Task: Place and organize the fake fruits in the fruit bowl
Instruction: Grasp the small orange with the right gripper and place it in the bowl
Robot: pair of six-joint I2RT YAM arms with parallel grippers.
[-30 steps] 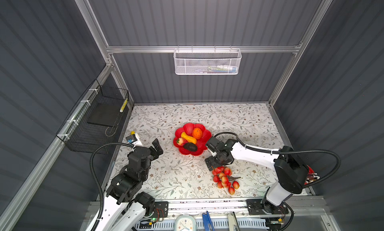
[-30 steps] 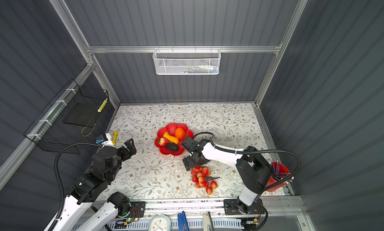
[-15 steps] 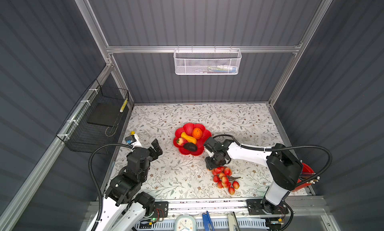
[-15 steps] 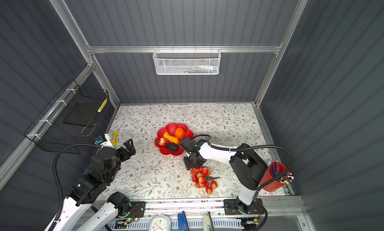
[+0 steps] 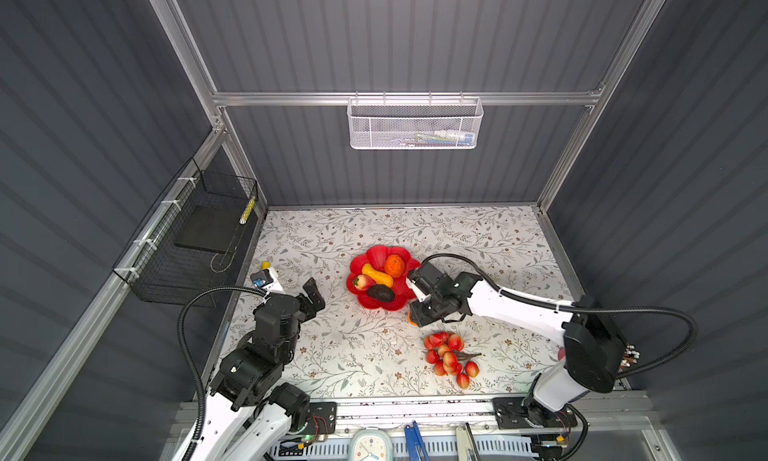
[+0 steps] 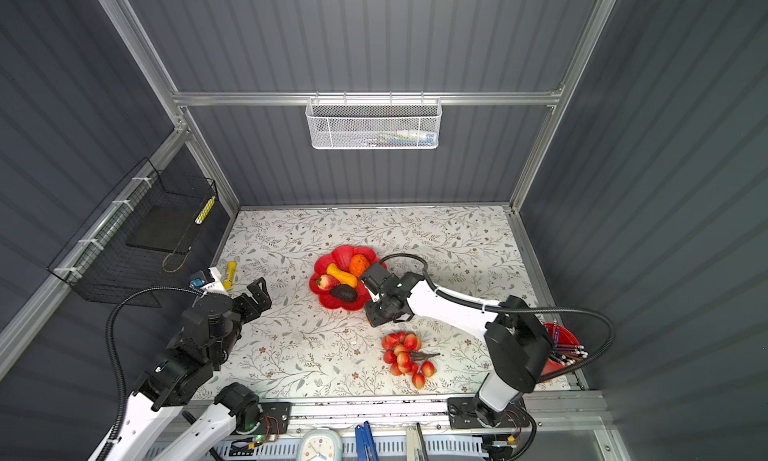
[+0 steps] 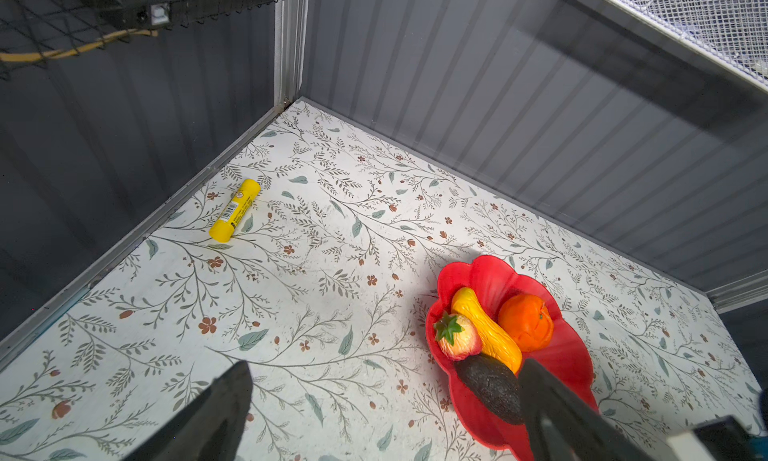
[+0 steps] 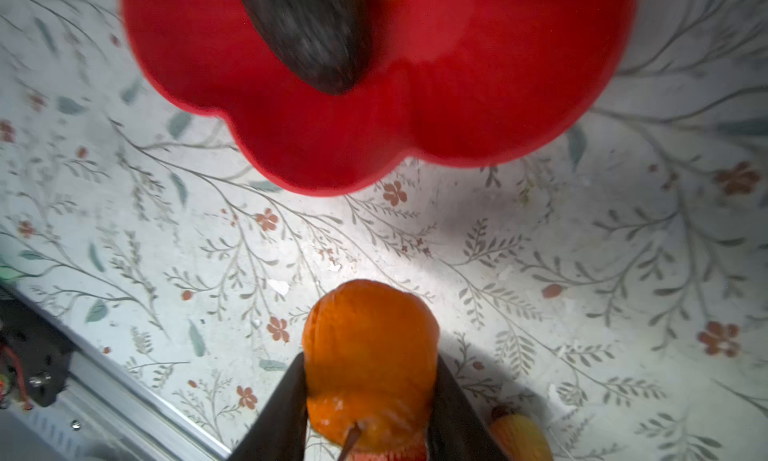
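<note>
Obs.: the right gripper (image 8: 370, 369) was clamped on a small round orange plastic fruit (image 8: 370, 334), with one black finger pressed to each side of it. The held fruit sat just outside the near right edge of the glossy red scalloped flower-shaped plastic bowl (image 5: 376, 255), apart from its rim and low over the floral-patterned tabletop (image 5: 478, 238). It was not in contact with the table. In both top views only a sliver of it showed under the gripper.

Bowl contents:
- A second orange (image 5: 394, 266) lay at the far right.
- An elongated yellow squash-like piece (image 5: 376, 275) lay diagonally through the middle.
- A red-yellow strawberry-like fruit (image 5: 363, 281) lay on the left, against the squash.
- A dark avocado (image 5: 380, 292) lay on the near side.

A bunch of red berries on a brown stem (image 5: 449, 357) lay on the table toward the front edge, well apart from the bowl.

The left gripper (image 7: 384, 367) had its jaws spread wide with nothing between them. It was over the table left of the bowl, pointed toward it.

A yellow cylindrical stick (image 7: 235, 210) lay near the left wall.
</note>
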